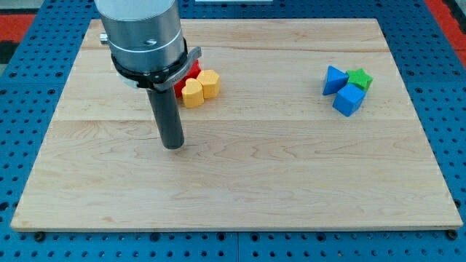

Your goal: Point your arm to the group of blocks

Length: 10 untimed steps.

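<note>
My tip (173,145) rests on the wooden board (240,182), left of centre. Just above and right of it lies a cluster: a yellow heart-like block (192,94), a yellow hexagonal block (210,84) and a red block (191,72) partly hidden behind the arm's body. The tip stands a short way below this cluster, not touching it. At the view's upper right lies a second cluster: a blue triangular block (333,79), a green star block (360,78) and a blue cube (348,100), packed together.
The arm's grey cylindrical body (142,33) covers the board's upper left. A blue perforated table (444,87) surrounds the board on all sides.
</note>
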{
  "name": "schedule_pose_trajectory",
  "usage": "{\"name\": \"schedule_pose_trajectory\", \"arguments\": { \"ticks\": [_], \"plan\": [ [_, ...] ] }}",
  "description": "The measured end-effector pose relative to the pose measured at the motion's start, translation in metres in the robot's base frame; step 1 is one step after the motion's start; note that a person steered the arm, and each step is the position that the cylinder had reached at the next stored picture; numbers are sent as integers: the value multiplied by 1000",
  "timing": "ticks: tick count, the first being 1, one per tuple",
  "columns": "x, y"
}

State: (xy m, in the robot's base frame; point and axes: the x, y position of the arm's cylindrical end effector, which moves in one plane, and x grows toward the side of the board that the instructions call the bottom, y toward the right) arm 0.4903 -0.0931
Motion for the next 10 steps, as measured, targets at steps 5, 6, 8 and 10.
{"name": "schedule_pose_trajectory", "arguments": {
  "ticks": [5, 6, 8, 10],
  "plan": [
    [5, 17],
    [4, 13],
    [-8, -58],
    [-37, -125]
  ]
}}
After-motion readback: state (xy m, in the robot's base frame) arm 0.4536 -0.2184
